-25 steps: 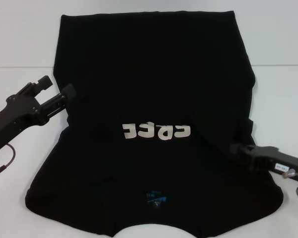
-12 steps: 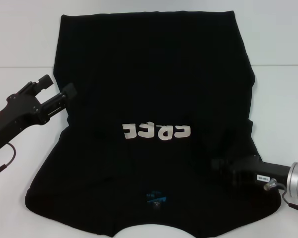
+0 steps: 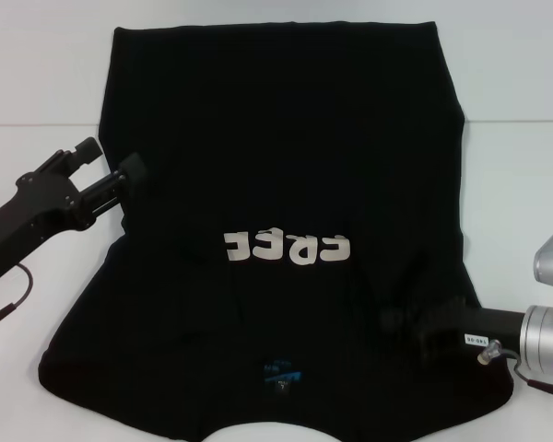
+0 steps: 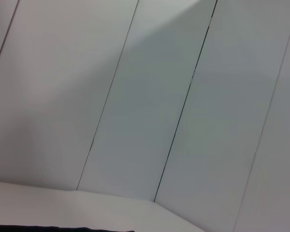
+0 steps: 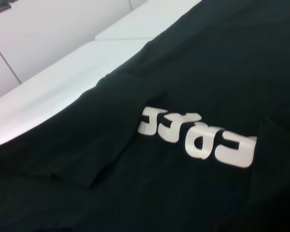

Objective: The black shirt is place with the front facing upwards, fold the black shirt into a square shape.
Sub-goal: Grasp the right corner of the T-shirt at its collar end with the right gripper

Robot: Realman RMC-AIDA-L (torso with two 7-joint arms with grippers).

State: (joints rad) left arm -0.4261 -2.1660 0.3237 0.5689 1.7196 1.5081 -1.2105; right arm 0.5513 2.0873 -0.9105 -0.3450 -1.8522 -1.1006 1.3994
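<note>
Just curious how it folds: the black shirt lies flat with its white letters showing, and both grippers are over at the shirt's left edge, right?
Not quite. Only the left gripper is at the black shirt's left edge; the head view shows the right gripper on its right side. White letters do show.

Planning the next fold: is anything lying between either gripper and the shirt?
Nothing visible does. The left gripper hangs open at the black shirt's left edge. The right gripper is already over the cloth near its right side. Only bare white table surrounds the shirt.
</note>
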